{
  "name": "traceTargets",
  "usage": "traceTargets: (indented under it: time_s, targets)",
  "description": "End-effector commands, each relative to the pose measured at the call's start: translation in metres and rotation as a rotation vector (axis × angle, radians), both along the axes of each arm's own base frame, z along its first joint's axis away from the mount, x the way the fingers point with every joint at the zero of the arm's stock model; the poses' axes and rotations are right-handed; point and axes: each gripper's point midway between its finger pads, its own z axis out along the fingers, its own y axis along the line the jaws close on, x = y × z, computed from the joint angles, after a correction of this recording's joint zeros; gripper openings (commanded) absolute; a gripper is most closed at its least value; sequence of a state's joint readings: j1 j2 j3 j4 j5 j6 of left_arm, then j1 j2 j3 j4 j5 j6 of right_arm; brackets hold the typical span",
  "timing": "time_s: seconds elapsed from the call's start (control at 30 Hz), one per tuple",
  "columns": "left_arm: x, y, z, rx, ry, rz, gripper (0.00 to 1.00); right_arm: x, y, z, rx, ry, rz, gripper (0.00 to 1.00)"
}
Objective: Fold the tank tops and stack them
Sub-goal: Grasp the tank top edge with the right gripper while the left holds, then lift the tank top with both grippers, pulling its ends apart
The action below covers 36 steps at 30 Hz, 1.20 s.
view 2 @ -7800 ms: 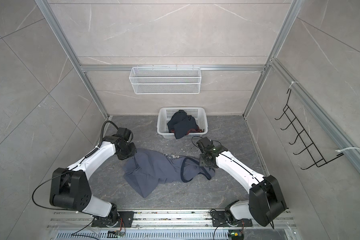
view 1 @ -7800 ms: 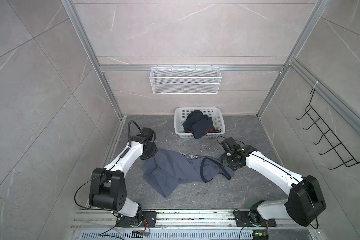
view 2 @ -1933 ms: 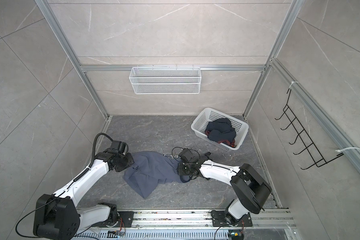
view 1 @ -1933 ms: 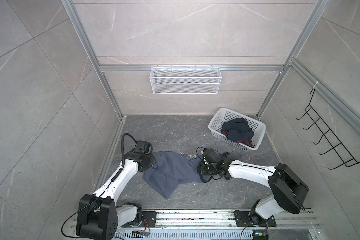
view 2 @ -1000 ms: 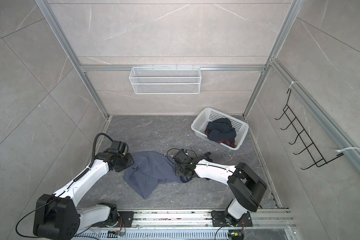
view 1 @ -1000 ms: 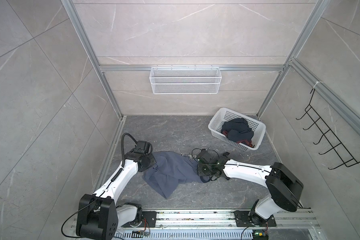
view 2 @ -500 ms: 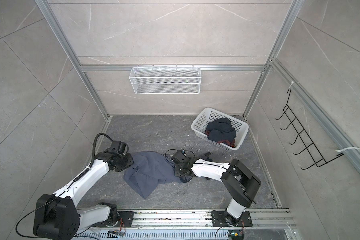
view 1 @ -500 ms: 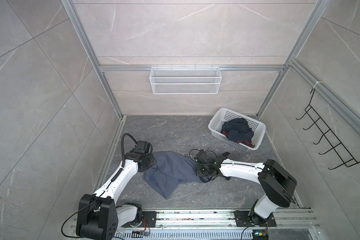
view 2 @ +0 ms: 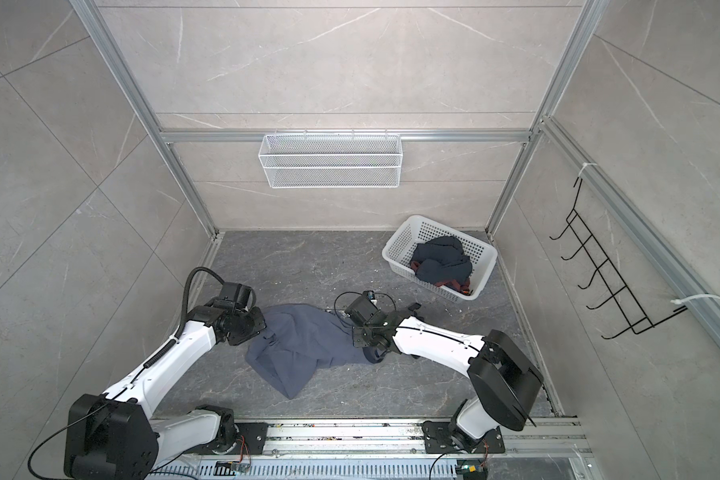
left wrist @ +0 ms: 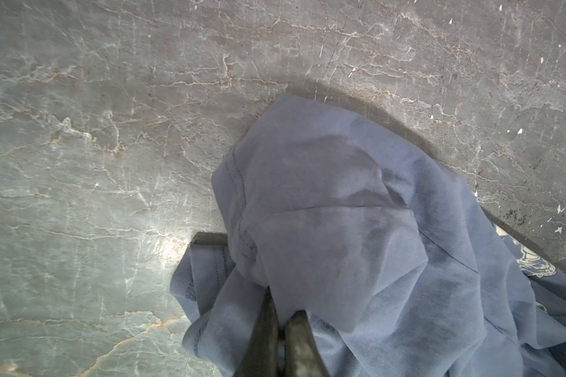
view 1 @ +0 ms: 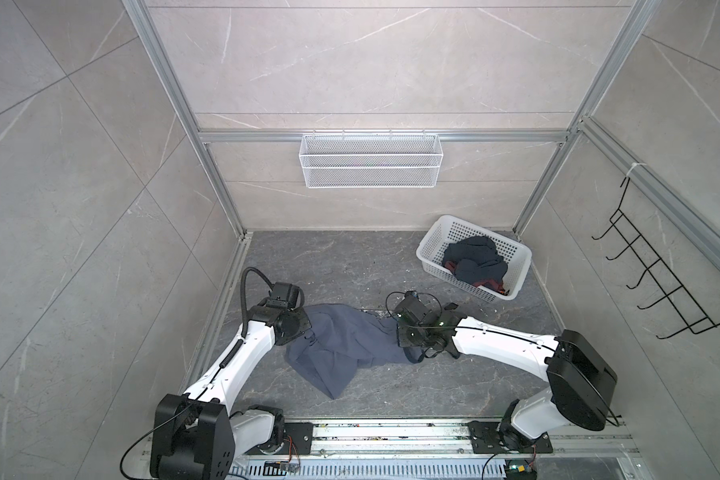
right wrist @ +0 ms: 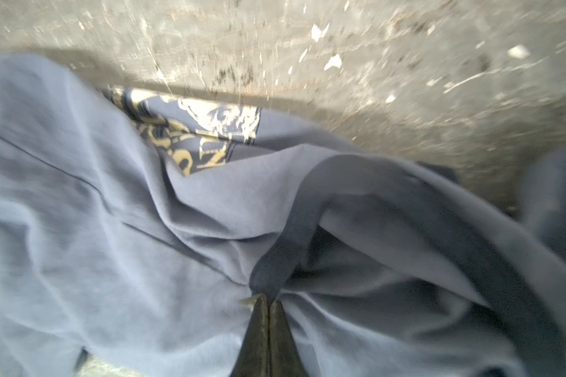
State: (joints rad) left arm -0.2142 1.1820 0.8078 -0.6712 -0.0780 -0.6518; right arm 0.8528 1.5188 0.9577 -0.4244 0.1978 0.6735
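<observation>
Slate-blue tank top lies crumpled on the grey marbled surface, strung between both arms. The left gripper is pressed together on a bunch of fabric near a stitched hem. The right gripper is pinching the dark-trimmed edge at the opposite end, I'd guess so they can stretch it flat for folding. The navy top sits balled up in the white basket, well apart by the back corner. Nothing's blocking the cloth, just its own wrinkles and a flap half covering the print.

The tank top is slate-blue (cream lettering), the basket white.
</observation>
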Motion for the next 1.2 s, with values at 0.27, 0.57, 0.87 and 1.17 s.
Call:
traceTargets:
  time_s: [0.27, 0.57, 0.87, 1.17]
  targets:
    - [0.009, -0.002, 0.112, 0.001, -0.269, -0.084, 0.00, -0.006, -0.059, 0.140, 0.016, -0.344, -0.028, 0.00]
    - [-0.006, -0.033, 0.251, -0.120, -0.642, -0.309, 0.03, -0.027, -0.094, 0.274, 0.169, -0.583, -0.041, 0.00]
    - [-0.019, -0.105, 0.111, -0.323, -0.267, -0.466, 0.27, -0.025, -0.167, 0.209, -0.152, -0.469, -0.335, 0.00]
    - [-0.064, -0.120, 0.021, -0.131, -0.013, -0.480, 0.71, -0.031, -0.189, 0.128, -0.184, -0.289, -0.389, 0.00]
